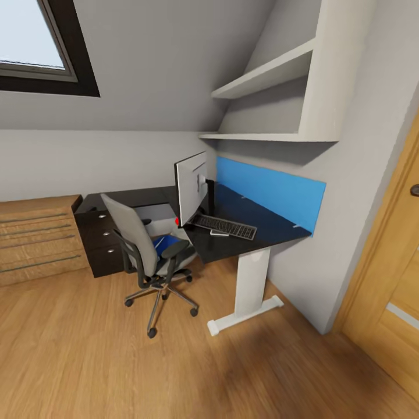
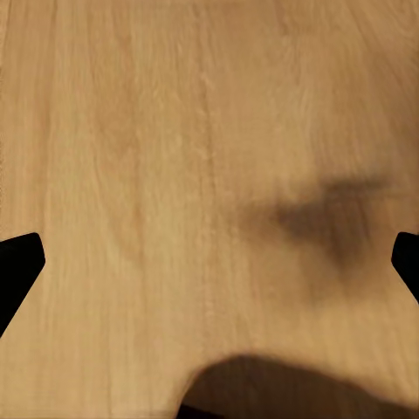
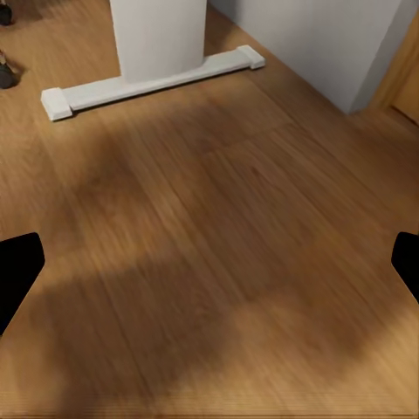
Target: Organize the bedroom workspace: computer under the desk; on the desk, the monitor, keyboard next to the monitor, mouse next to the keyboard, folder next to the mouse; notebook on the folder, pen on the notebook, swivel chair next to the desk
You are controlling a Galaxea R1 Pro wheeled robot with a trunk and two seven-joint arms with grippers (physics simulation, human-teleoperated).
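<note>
Head view: flat bright blue folder [image 1: 167, 241] lying on grey upholstered swivel chair [image 1: 145, 249] seat beside glossy black desk [image 1: 244, 224]. Likely light, thin, bendy; best pinched at an overhanging edge. Wrist views: both claws spread wide, holding nothing, above wood floor [image 2: 175, 131].

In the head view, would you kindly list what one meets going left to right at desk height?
Oak dresser → black drawer unit → swivel chair → keyboard → blue back panel → oak door.
</note>
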